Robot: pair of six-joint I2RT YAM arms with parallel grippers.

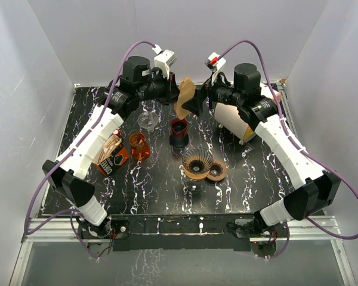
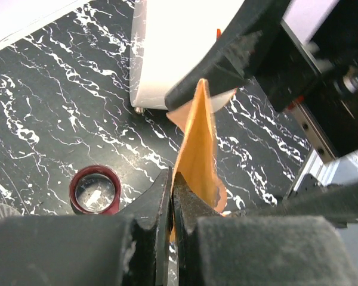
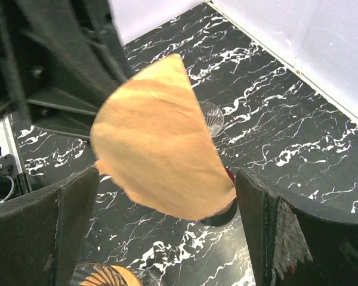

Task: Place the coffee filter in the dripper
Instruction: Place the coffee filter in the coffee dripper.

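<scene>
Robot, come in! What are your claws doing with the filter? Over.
Left claw shut on coffee filter, held in air. Right claw open, either side of it. Dripper empty, nothing covering it.

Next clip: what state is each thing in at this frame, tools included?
coffee filter, partly opened, off the table, pinched by the left tool
left tool, shut on the coffee filter
right tool, open, gripping nothing
dripper, upright on the table, no filter inside
red cup, upright on the table
</scene>
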